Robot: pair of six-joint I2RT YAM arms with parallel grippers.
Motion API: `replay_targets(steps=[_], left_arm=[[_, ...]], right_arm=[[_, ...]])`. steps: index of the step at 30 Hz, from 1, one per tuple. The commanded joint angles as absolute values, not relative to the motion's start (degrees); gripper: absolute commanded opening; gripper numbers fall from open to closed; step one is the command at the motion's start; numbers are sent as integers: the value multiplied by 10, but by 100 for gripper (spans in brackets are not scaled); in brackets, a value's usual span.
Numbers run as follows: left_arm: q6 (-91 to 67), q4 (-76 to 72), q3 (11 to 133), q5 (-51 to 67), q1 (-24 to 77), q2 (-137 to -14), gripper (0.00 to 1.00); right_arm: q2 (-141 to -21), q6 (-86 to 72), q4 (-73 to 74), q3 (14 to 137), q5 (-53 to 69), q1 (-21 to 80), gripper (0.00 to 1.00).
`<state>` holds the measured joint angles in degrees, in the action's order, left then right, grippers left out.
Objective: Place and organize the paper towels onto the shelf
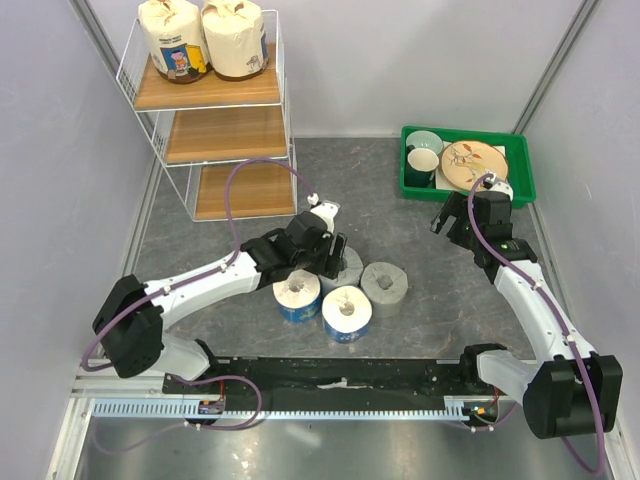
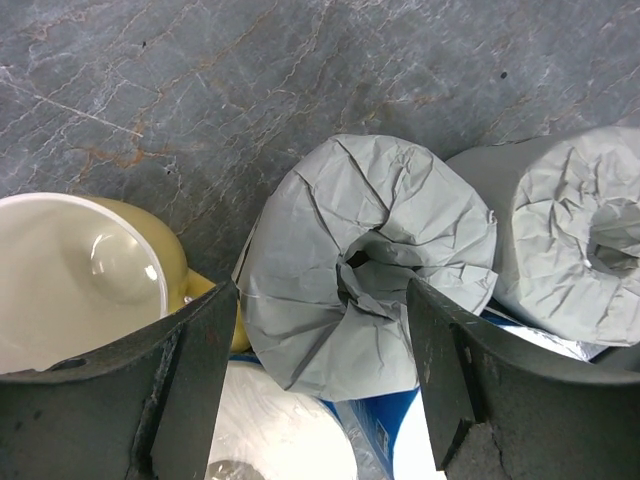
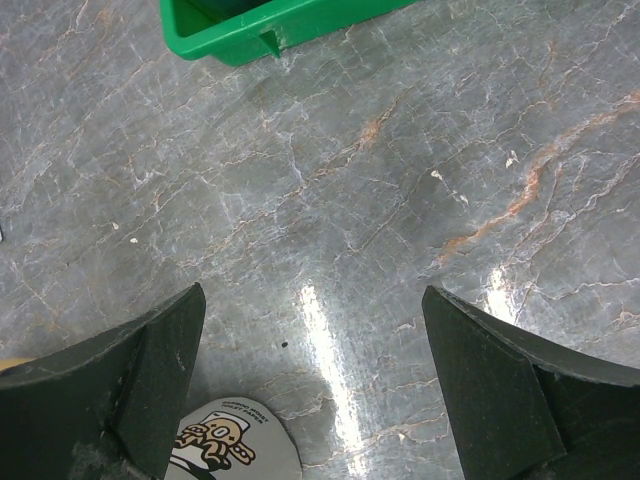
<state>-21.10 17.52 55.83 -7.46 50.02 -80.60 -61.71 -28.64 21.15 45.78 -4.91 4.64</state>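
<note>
Two cream cartoon-print paper towel rolls [image 1: 205, 38] stand on the top tier of the white wire shelf [image 1: 225, 132]. Two grey rolls [image 1: 385, 288] and two white-and-blue rolls [image 1: 346, 314] stand clustered on the table. My left gripper [image 1: 335, 252] is open, its jaws on either side of the left grey roll [image 2: 365, 265] without closing on it. In the left wrist view the other grey roll [image 2: 580, 230] is at the right and a white-and-blue roll [image 2: 280, 430] lies below. My right gripper [image 1: 440, 222] is open and empty above bare table [image 3: 312, 300].
A yellow mug [image 2: 90, 280] sits just left of the left gripper's fingers. A green tray [image 1: 468, 165] with dishes is at the back right; its corner shows in the right wrist view [image 3: 260, 25]. A flat cartoon-printed label [image 3: 225, 440] lies under the right gripper.
</note>
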Motion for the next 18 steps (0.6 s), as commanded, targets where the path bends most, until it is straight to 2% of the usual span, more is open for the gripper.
replay_targets(steps=[1,12,18], left_arm=[[-190,158,584,-82,505,-824,75],[-190,152,595,-82,508,-846,72],[-188,148,601,-80,509,-860,66]], right_arm=[[-615,-282,205,460,-53,44,98],[-612,-283,205,458,-48,43,98],[-610,-284,207,460,-47,43,98]])
